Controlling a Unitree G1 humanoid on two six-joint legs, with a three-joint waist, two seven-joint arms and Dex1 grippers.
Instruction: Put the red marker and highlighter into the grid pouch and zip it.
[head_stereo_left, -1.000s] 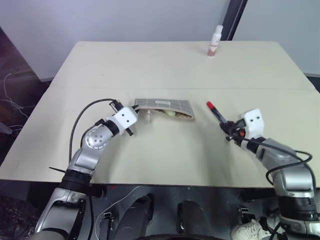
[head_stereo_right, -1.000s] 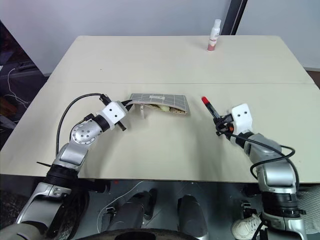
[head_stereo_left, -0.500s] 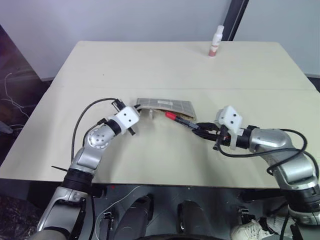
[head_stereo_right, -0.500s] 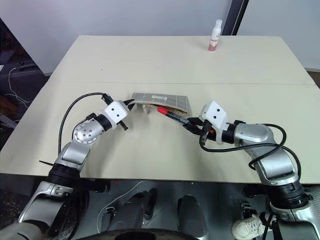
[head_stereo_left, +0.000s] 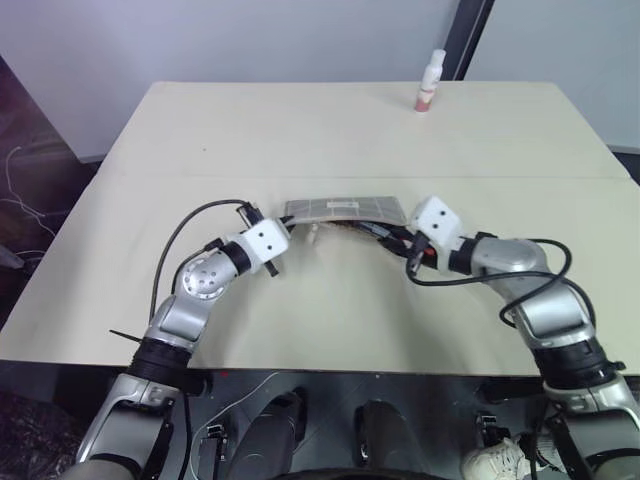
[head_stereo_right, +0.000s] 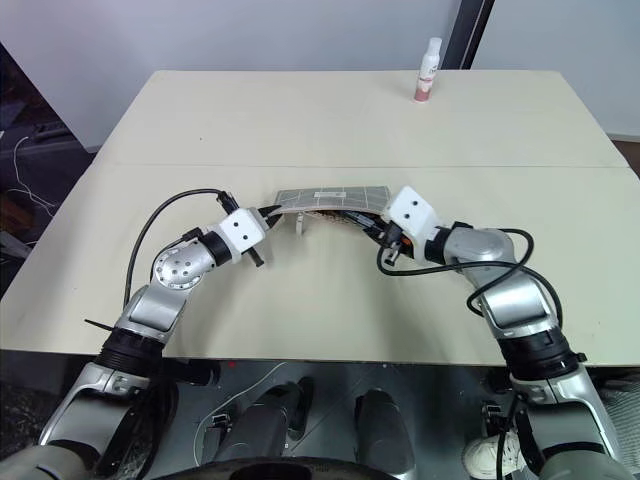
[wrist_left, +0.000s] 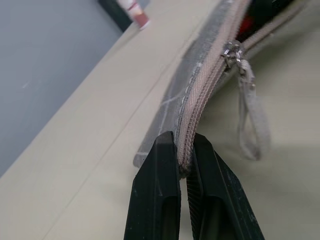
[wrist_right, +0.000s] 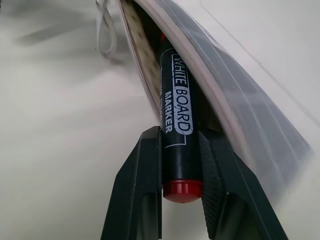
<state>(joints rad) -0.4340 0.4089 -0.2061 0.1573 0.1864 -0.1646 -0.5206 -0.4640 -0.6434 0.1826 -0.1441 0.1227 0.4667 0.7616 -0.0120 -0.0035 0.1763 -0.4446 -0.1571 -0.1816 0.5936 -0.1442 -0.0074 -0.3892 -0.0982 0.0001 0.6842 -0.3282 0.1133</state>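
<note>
We see our left end effector (wrist_left: 182, 165) clamped on the grid pouch (head_stereo_left: 345, 210) zip edge at its nine o'clock end, mid-counter (head_stereo_left: 330, 130), our right end effector (wrist_right: 180, 150) gripping the red marker (wrist_right: 176, 120), tip inside the pouch's open mouth

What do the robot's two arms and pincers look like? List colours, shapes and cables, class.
Both arms are silver-grey metal with rounded joints. Each wrist carries a white boxy block with small dark dots, and a black cable loops along each forearm. The left pincer and right pincer each have two slim black fingers.
</note>
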